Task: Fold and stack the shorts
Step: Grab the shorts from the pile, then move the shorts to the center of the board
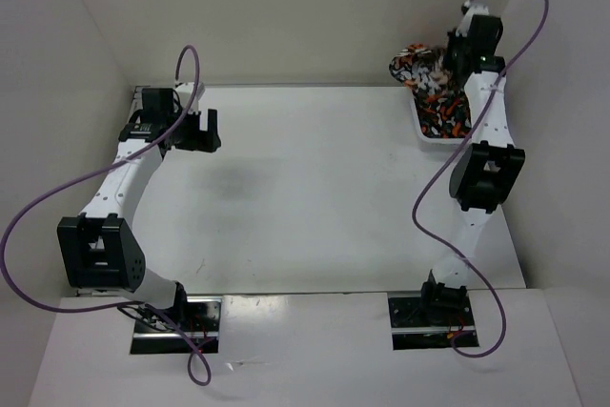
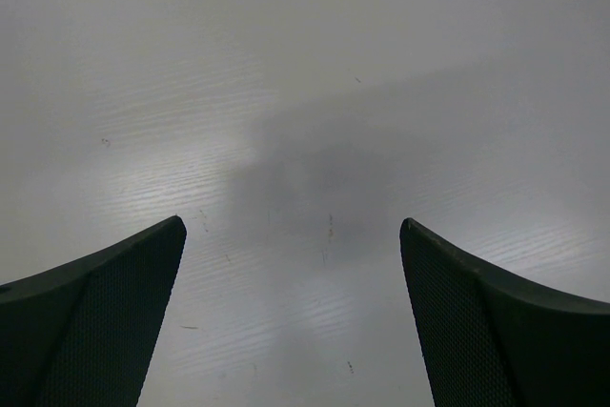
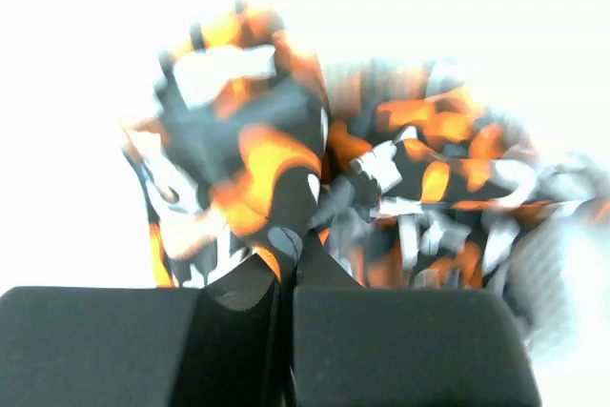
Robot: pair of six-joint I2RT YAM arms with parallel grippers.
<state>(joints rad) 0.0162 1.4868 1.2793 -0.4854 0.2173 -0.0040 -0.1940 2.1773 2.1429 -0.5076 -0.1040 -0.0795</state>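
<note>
The camouflage shorts (image 1: 421, 69) hang bunched at the far right, above a white mesh basket (image 1: 420, 129) that holds more camouflage fabric (image 1: 444, 113). My right gripper (image 1: 448, 62) is shut on the shorts; in the right wrist view its jaws (image 3: 291, 269) pinch a fold of the orange, black and white cloth (image 3: 257, 159), which hangs blurred in front of them. My left gripper (image 1: 201, 130) is open and empty over the bare white table at the far left; in the left wrist view its two dark fingers (image 2: 105, 312) stand wide apart above the table (image 2: 315, 121).
White walls close in the table on the left, back and right. The basket sits against the right wall at the table's far corner. Purple cables loop off both arms.
</note>
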